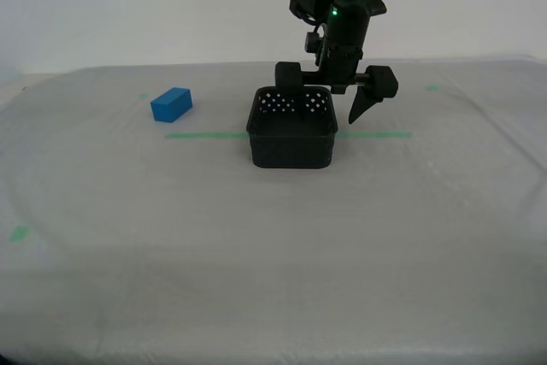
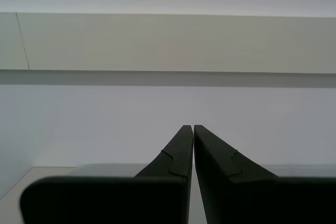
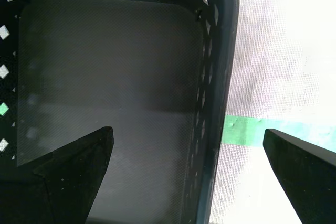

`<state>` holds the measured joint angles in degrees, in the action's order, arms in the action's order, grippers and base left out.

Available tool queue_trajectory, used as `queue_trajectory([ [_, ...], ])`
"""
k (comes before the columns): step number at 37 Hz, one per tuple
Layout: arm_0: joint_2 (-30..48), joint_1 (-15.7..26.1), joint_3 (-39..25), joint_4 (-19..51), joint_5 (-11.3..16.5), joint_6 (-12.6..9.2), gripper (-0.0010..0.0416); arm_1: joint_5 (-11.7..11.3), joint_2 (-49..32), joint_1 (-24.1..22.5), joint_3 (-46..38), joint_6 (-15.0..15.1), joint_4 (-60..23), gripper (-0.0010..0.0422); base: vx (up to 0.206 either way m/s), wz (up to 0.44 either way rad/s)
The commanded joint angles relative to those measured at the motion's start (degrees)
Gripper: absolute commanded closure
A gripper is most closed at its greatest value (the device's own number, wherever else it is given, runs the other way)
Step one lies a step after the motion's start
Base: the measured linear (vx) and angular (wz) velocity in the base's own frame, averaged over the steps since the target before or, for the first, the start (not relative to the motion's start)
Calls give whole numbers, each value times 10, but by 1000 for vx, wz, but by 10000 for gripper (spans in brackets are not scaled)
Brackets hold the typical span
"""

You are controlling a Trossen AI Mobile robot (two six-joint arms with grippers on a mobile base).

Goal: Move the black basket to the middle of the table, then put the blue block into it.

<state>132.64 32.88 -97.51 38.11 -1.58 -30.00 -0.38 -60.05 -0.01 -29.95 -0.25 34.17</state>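
The black basket (image 1: 291,138) stands on the table (image 1: 273,279) near its middle, on the green tape line (image 1: 205,135). It is empty in the first wrist view (image 3: 105,66). My first gripper (image 1: 323,98) hangs just above the basket's wall on the exterior view's right. It is open, with one finger over the inside and one outside that wall (image 3: 187,134); it holds nothing. The blue block (image 1: 171,104) lies on the table towards the exterior view's left, apart from the basket. My second gripper (image 2: 189,128) is shut and empty, facing a pale wall, and does not show in the exterior view.
Small green marks sit near the table's edge (image 1: 19,233) and at the back (image 1: 432,87). The tape line also shows beside the basket in the first wrist view (image 3: 252,132). A white wall rises behind the table.
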Motion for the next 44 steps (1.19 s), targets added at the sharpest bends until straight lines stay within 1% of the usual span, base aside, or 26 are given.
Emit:
queue_trajectory([
  [1, -5, 2, 0, 0, 1, 0, 5, 0, 0, 0, 0, 1, 2, 412, 0, 0],
  [12, -36, 2, 0, 7, -1, 0, 5, 0, 0, 0, 0, 1, 2, 412, 0, 0],
  [15, -43, 2, 0, 16, -7, 0, 6, 0, 0, 0, 0, 1, 2, 412, 0, 0],
  [26, -66, 2, 0, 53, -14, 7, 6, 0, 0, 0, 0, 1, 2, 412, 0, 0],
  [39, -98, 2, 0, 93, -14, 10, 5, 0, 0, 0, 0, 1, 2, 412, 0, 0],
  [41, -106, 2, 0, 96, -13, 7, 5, 0, 0, 0, 0, 1, 2, 412, 0, 0],
  [44, -117, 2, 0, 102, -2, 0, 5, 0, 0, 0, 0, 1, 2, 412, 0, 0],
])
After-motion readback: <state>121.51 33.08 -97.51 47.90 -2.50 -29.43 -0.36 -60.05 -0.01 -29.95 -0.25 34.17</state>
